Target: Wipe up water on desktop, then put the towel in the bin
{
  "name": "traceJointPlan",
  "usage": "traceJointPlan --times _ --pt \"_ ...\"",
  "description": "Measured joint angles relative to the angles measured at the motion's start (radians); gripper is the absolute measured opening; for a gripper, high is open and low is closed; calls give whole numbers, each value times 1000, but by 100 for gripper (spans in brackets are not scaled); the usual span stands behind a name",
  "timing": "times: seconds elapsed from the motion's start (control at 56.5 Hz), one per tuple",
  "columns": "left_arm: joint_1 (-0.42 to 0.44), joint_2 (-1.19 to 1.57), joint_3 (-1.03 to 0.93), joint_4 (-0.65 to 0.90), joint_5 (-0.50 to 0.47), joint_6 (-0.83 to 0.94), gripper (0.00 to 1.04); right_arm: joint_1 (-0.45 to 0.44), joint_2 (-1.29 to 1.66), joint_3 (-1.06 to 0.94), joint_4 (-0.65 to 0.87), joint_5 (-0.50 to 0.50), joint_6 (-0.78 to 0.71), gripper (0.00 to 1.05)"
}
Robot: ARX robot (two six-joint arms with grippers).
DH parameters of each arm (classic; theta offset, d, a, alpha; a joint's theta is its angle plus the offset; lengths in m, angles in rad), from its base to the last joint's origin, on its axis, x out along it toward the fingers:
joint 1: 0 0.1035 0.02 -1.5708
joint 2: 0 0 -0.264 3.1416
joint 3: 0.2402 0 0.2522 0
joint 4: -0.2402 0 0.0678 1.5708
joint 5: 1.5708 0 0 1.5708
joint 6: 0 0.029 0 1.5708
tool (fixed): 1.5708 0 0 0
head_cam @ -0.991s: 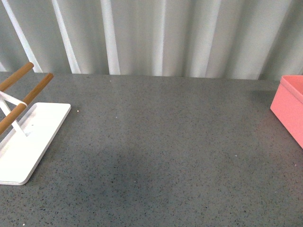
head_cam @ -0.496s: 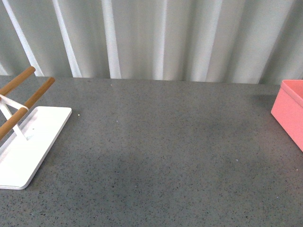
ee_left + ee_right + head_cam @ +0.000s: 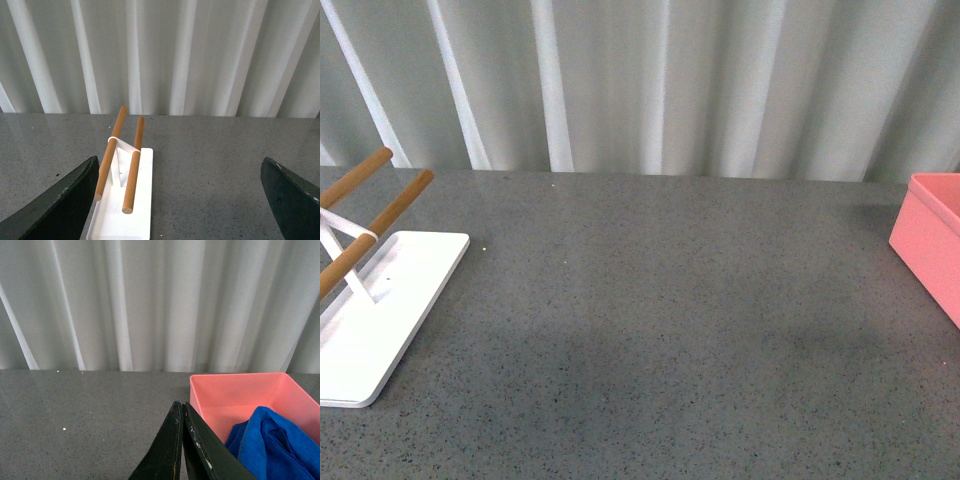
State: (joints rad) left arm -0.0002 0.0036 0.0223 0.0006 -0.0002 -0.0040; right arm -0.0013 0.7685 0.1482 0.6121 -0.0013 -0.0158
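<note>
The blue towel (image 3: pixel 272 442) lies crumpled inside the pink bin (image 3: pixel 235 390) in the right wrist view. My right gripper (image 3: pixel 182 406) is shut with nothing in it, its dark fingers pressed together just outside the bin's near wall. In the front view only a corner of the bin (image 3: pixel 930 240) shows at the right edge of the speckled grey desktop (image 3: pixel 670 300); neither arm shows there. My left gripper (image 3: pixel 180 170) is open, its two dark fingers (image 3: pixel 60 205) wide apart above the desktop (image 3: pixel 210 170), holding nothing. I see no water on the surface.
A flat white tray (image 3: pixel 375 315) with wooden rods (image 3: pixel 380 215) stands at the left of the desktop. The same tray (image 3: pixel 127 210) with its rods (image 3: pixel 132 162) lies between my left fingers. A white pleated curtain (image 3: pixel 650 80) closes off the back.
The front view has shifted slightly; the tray and bin sit a little lower and further left in the picture. Nothing on the desktop has moved.
</note>
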Motion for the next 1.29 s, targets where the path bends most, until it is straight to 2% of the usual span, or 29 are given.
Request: traceJointPlan --times 0.46,0.513,1.292 --pt "0 0 0 0 0 0 98 0 -279 -107 -170 -1 3 3" --pt "0 0 0 0 0 0 98 0 -297 -129 -149 -1 3 3" --pt "0 0 0 0 0 0 98 0 -625 -129 -469 0 6 3"
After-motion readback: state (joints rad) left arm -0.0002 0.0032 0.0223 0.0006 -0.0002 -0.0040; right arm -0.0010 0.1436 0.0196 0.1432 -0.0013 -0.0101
